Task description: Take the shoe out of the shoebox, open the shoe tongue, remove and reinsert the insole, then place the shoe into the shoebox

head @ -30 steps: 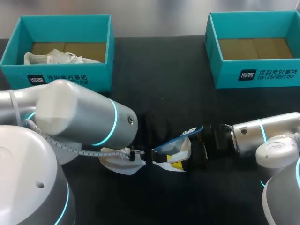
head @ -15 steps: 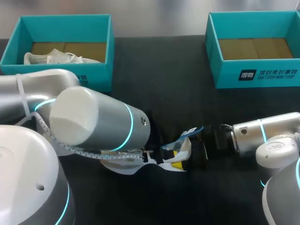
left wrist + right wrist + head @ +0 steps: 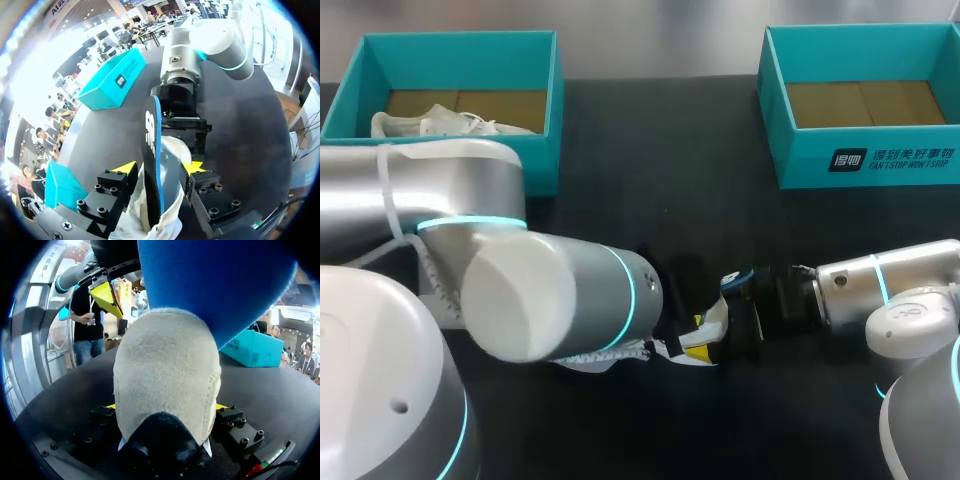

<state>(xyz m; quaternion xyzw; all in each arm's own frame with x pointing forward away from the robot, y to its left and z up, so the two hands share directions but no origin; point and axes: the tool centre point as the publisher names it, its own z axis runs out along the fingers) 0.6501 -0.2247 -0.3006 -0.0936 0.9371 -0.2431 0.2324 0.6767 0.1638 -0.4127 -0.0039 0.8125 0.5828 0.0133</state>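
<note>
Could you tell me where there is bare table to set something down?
Free: the table between the left shoebox and right shoebox. Crowded: the near middle, where left pincer and right pincer meet at the shoe.

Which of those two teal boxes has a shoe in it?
The left shoebox: a white shoe lies inside. The right shoebox shows only its brown floor.

The shoe (image 3: 708, 332) lies on the bench (image 3: 650, 150) between the left claw (image 3: 159, 167) and the right claw (image 3: 166, 406), with the insole (image 3: 152, 150) standing in it. Well behind the left claw sits a shoebox (image 3: 470, 150) with another shoe (image 3: 440, 123) in it. Well behind the right claw sits a second shoebox (image 3: 880, 150).
</note>
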